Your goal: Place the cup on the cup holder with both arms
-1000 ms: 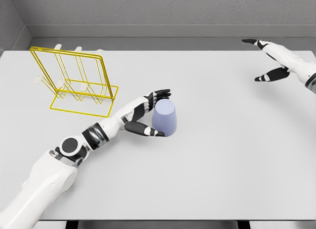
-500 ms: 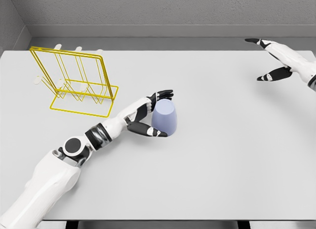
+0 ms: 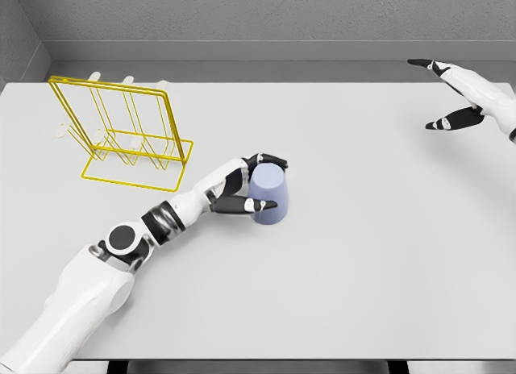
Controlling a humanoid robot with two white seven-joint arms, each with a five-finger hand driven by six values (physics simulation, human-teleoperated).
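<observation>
A lavender cup [image 3: 270, 195] stands upside down near the middle of the white table [image 3: 363, 245]. My left hand [image 3: 256, 183] is wrapped around its left side, thumb across the front and fingers over the top rear. The yellow wire cup holder [image 3: 121, 132] with white-tipped pegs stands at the back left, well apart from the cup. My right hand [image 3: 451, 92] hovers at the far right edge, fingers spread, holding nothing.
A grey wall runs behind the table [image 3: 258, 23]. The table's front edge [image 3: 258, 359] lies close to my body.
My left hand's fingers have closed around the cup, thumb swinging across its front. The right hand drifted slightly further right and up.
</observation>
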